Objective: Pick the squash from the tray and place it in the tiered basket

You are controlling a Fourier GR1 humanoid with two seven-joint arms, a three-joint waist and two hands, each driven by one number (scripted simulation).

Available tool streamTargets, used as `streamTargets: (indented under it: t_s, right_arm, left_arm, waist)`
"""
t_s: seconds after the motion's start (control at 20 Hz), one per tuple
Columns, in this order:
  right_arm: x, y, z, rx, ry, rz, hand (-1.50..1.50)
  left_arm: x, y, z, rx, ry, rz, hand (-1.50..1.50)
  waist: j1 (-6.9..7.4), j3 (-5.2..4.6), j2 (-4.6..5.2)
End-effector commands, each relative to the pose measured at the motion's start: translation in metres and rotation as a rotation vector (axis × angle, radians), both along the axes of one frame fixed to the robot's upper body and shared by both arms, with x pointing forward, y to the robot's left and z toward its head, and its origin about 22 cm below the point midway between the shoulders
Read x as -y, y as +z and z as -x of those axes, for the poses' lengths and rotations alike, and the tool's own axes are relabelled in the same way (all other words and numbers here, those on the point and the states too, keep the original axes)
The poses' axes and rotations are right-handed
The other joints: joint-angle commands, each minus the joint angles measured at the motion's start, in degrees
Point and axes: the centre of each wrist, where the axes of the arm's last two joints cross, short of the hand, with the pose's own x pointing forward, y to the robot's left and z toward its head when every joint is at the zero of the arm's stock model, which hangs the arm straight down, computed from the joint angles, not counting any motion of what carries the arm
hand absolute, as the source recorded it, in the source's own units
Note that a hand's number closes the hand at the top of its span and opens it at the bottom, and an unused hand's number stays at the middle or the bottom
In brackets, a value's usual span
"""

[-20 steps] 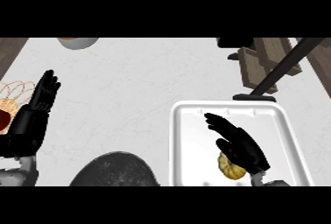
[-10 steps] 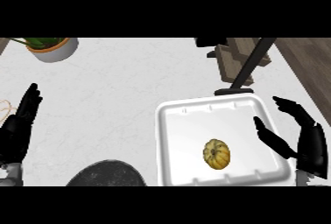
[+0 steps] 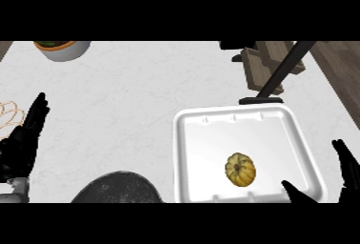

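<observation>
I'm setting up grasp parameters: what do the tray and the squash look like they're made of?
The tray looks like white moulded plastic or foam: smooth, faintly glossy, with a raised rim and small ribs along its edges. The squash looks like a firm-skinned vegetable: matte yellow, with lengthwise ridges and a dark stem spot.

Glossy white plastic-looking tray, ribbed matt yellow squash, faintly mottled pale counter.

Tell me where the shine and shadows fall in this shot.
Head view: a soft bright sheen runs across the tray's floor left of the squash; the squash casts only a faint shadow beneath itself; the counter is evenly lit, without glare; the right hand shows dark at the tray's right edge.
</observation>
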Motion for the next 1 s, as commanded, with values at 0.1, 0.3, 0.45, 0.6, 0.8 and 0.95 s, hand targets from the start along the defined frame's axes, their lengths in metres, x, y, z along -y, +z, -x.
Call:
streamTargets:
  t_s: [0.1,0.3,0.45,0.6,0.8,0.95]
  right_arm:
    - [-0.015,0.003,0.033,-0.328,-0.077,0.155,-1.5]
    - [-0.045,0.024,0.025,-0.407,-0.157,0.198,-1.5]
    - [-0.076,0.049,0.017,-0.419,-0.236,0.169,-1.5]
    - [-0.105,0.062,0.008,-0.502,-0.307,0.198,-1.5]
    - [-0.137,0.069,-0.006,-0.583,-0.349,0.197,-1.5]
    - [-0.142,0.065,-0.014,-0.643,-0.382,0.213,-1.5]
  left_arm:
    - [0.019,0.001,-0.006,0.007,-0.047,0.003,0.0]
    - [0.021,0.003,-0.016,0.023,-0.066,-0.001,0.0]
    - [0.029,0.006,-0.017,0.006,-0.108,0.007,0.0]
    - [0.033,-0.002,-0.021,0.011,-0.103,-0.005,0.0]
    - [0.036,0.001,-0.027,0.015,-0.116,0.001,0.0]
    - [0.033,0.007,-0.036,0.016,-0.099,0.004,0.0]
  waist:
    - [2.45,-0.09,0.99]
    - [4.85,0.01,1.48]
    - [6.12,0.2,1.19]
    - [6.11,0.37,1.23]
    - [6.59,0.55,1.15]
    - [6.07,0.64,1.12]
